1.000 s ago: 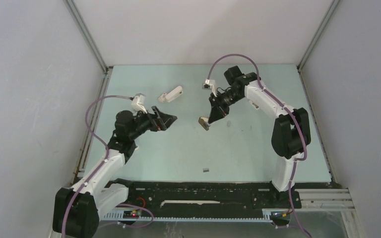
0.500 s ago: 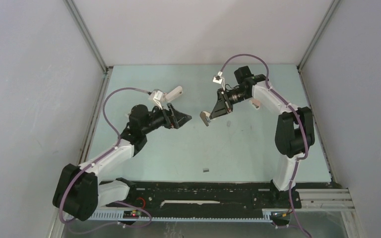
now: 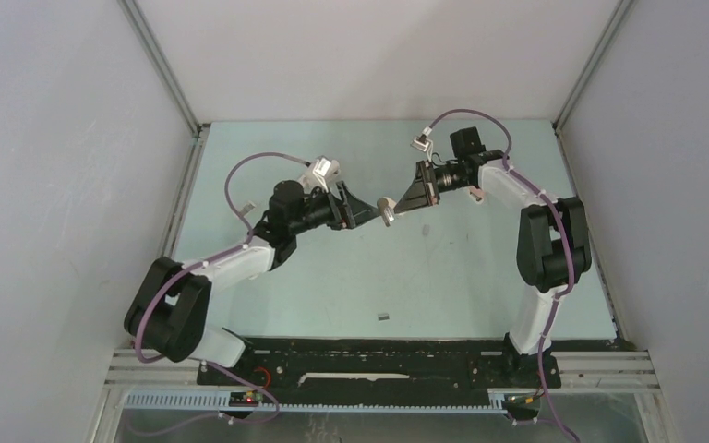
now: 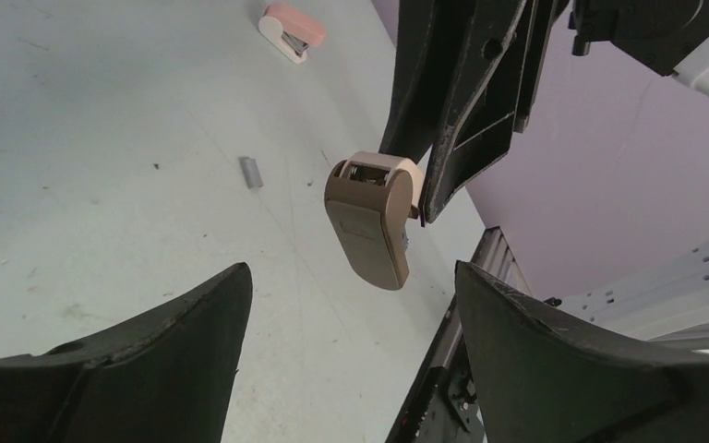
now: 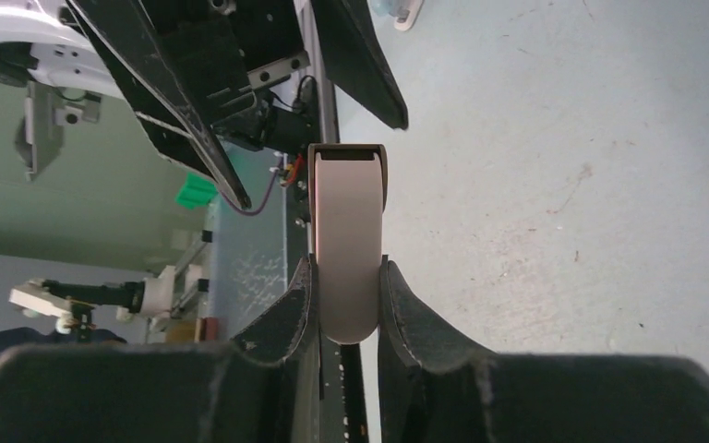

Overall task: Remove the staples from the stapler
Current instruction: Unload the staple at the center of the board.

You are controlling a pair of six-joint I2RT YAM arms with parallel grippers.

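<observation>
Pale green matte bench (image 3: 332, 286), scuffed and speckled, enclosed by plain white panel walls (image 3: 369, 55) joined at grey metal corner posts (image 3: 164, 69), with a black mounting rail (image 3: 425, 355) along the near edge, under even, diffuse light.

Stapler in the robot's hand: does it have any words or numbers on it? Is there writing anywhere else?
No words or numbers can be read anywhere.
The stapler, held by the right gripper: no writing shows on it.
The small pink-and-white stapler on the table: no print shows on it.
</observation>
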